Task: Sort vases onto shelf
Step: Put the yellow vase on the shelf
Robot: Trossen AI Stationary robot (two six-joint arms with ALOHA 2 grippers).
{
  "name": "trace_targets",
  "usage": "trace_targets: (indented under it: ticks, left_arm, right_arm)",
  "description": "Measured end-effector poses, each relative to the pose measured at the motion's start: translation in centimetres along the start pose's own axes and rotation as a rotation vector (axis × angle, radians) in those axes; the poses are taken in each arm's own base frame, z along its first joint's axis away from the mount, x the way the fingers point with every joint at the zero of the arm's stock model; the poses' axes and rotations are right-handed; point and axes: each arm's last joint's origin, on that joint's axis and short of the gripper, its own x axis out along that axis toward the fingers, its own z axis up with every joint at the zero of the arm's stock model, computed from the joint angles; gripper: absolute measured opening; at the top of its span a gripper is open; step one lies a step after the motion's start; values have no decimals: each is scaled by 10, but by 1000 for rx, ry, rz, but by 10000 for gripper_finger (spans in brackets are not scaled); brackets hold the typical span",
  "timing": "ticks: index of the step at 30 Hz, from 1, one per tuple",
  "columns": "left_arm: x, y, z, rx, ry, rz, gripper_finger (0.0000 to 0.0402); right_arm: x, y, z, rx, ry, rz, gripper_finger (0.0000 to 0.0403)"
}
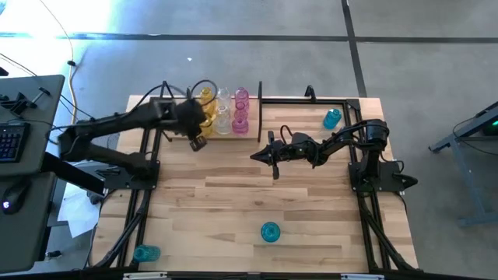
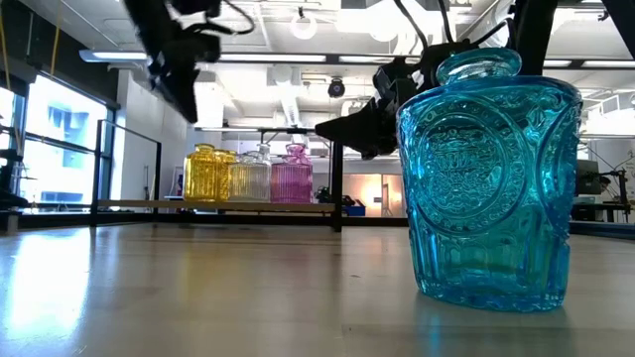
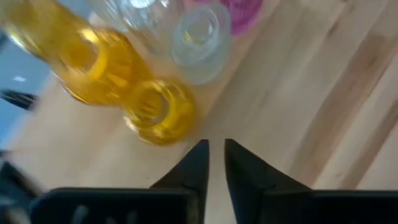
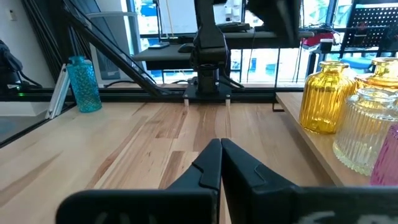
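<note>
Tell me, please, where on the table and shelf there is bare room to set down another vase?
Free: the table between the shelf's right end and the back teal vase; the table's middle, between the shelf and the front teal vase. Crowded: the shelf's right half, where yellow vases, clear vases and pink ones stand packed under the left pincer.

the light wood table (image 1: 233, 194) holds three blue glass vases (image 1: 270, 232). yellow, clear and pink glass vases (image 1: 222, 111) stand on the low wood shelf (image 1: 257, 132).
</note>
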Motion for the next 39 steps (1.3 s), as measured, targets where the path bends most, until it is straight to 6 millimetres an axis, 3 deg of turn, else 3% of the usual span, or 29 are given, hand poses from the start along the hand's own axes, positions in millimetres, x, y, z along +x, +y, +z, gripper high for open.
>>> trace_targets:
  ticks: [3,6,11,23,39]
  left_arm:
    - [12,-5,-23,-95,-54,-59,8]
    - [26,-9,-42,-163,-90,-83,4]
    - [51,-11,-59,-227,-160,-60,1]
    - [72,-4,-63,-279,-261,29,0]
    - [72,0,-56,-268,-320,7,0]
  right_arm:
    - [0,0,0,0,2,0,0]
    - [0,0,0,-1,2,0,0]
    - [0,0,-1,-1,6,-12,0]
    - [0,0,-1,1,12,-12,0]
    - [0,0,-1,1,12,-12,0]
